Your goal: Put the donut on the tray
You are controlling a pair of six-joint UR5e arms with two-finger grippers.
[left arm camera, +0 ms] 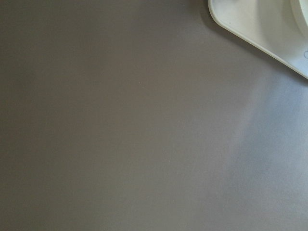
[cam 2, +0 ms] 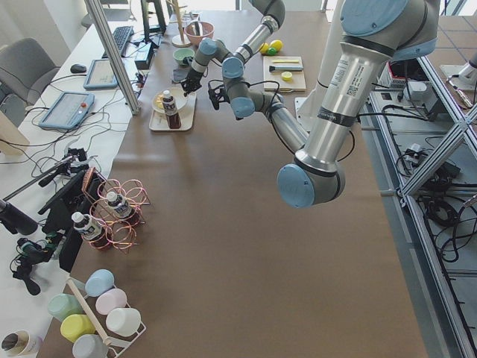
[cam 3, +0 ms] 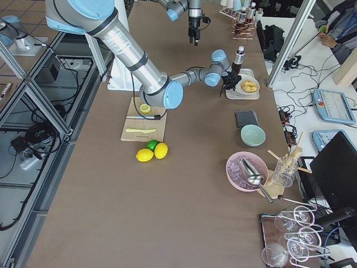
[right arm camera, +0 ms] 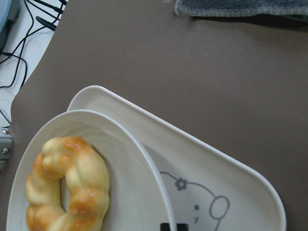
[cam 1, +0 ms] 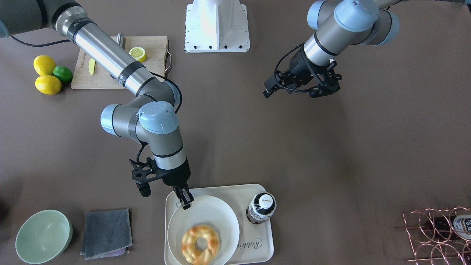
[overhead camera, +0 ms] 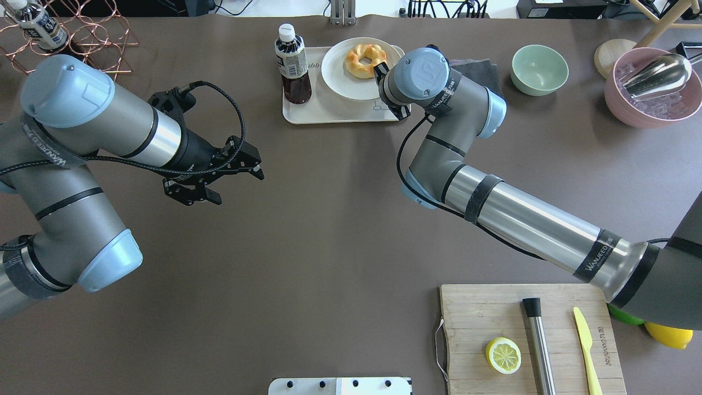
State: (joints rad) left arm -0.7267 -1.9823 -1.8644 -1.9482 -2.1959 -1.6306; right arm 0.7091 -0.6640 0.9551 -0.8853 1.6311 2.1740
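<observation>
The donut (cam 1: pixel 200 244), a golden braided ring, lies on a round white plate (cam 1: pixel 213 213) that sits on the cream tray (cam 1: pixel 257 246) with the rabbit drawing. It also shows in the overhead view (overhead camera: pixel 366 59) and the right wrist view (right arm camera: pixel 67 187). My right gripper (cam 1: pixel 186 204) hangs at the plate's near rim, beside the donut and apart from it, with its fingers close together and the rim gripped between them. Its tips show at the bottom of the right wrist view (right arm camera: pixel 173 226). My left gripper (overhead camera: pixel 258 167) is open and empty, far from the tray over bare table.
A dark bottle (cam 1: pixel 261 208) stands on the tray beside the plate. A green bowl (cam 1: pixel 44 235) and a grey cloth (cam 1: pixel 106 232) lie near the tray. A cutting board (overhead camera: pixel 477 312) holds a lemon half, a knife and a steel rod. A wire rack (cam 1: pixel 438 235) stands at the table's edge.
</observation>
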